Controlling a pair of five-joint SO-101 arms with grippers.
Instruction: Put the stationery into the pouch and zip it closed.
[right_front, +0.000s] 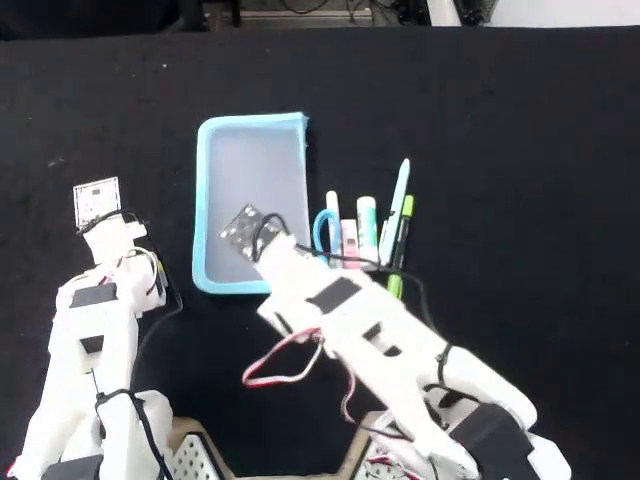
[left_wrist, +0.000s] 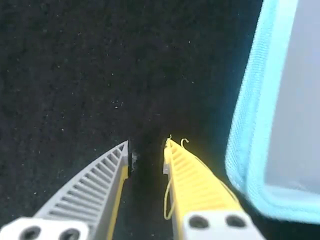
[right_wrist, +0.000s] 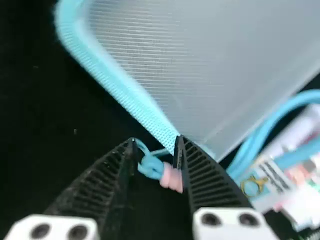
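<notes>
Our right claw (right_wrist: 155, 141) is still part open around the zipper pull (right_wrist: 152, 169), a blue cord with a pink bead that sits in the gap between the two black fingers, right at a corner of the pouch (right_wrist: 200, 65). Our left claw (left_wrist: 147, 144) is released. Its grey and yellow fingers stand a little apart over the black bench (left_wrist: 75, 75), just beside the pouch's blue edge.

In the high view the pouch lies flat at upper centre. The stationery (right_front: 365, 230) sits outside it, just to its right, with the scissors (right_front: 324, 232) nearest and then a row of pens (right_front: 400, 215). So we judge the step in hand to be working the zip open, with nothing packed yet. How far the zip is shut we cannot tell.

To do it well, we would pinch it firmly and draw low and straight along the zip's line rather than upward. The light pouch could slide or lift with the pull, so pressing the left claw on its near edge would likely help.

The right wrist view gives us the pull and the fingers around it in close detail. The high view gives the layout instead, with the right arm (right_front: 370, 330) lying across the pouch's lower right corner. The left wrist view adds how close the free claw stands to the pouch.
</notes>
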